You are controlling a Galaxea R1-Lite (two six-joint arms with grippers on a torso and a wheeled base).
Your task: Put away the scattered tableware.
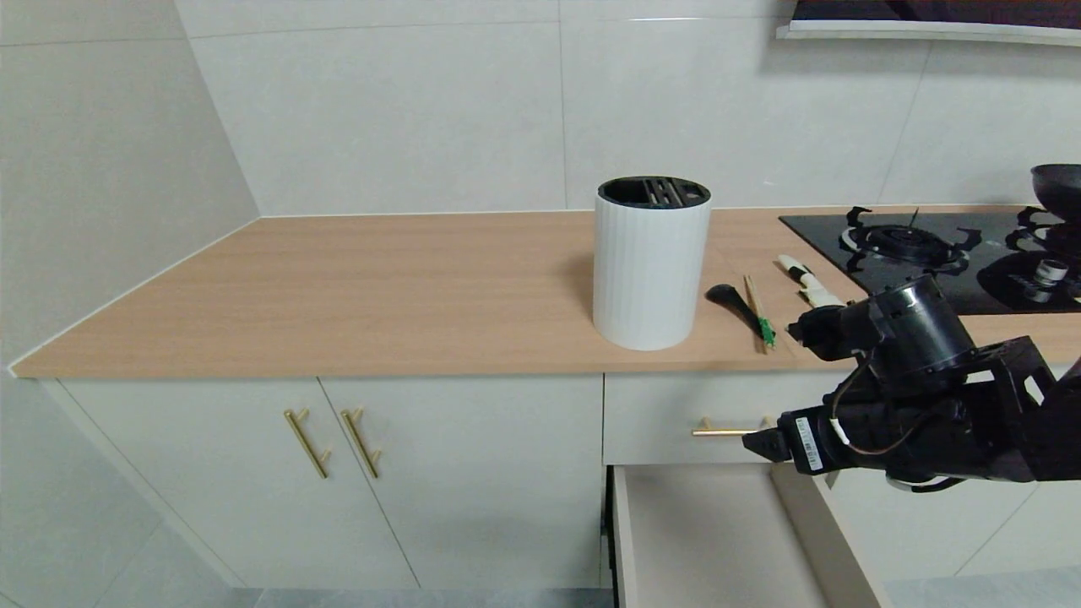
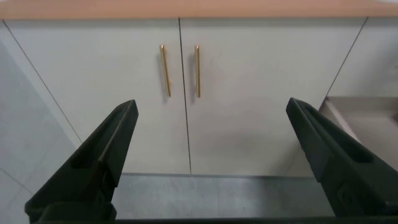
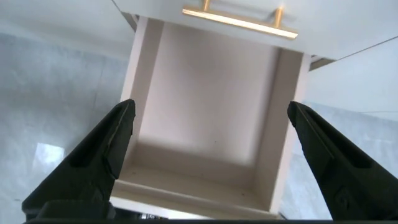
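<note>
Right pincer [image 3: 210, 109] hangs wide open over the open drawer [image 1: 701, 532], much nearer than the open left pincer [image 2: 211, 104] to the chopsticks [image 1: 757, 312] and black spoon [image 1: 735, 302], which lie higher up on the surface [image 1: 380, 295], pointing front to back.

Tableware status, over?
Left gripper open, empty. Right gripper open above open drawer. Spoon, chopsticks, white-handled utensil on counter. White holder close beside spoon.

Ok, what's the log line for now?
drawer: open | right gripper: open, above drawer | left gripper: open | spoon, chopsticks: on counter
</note>
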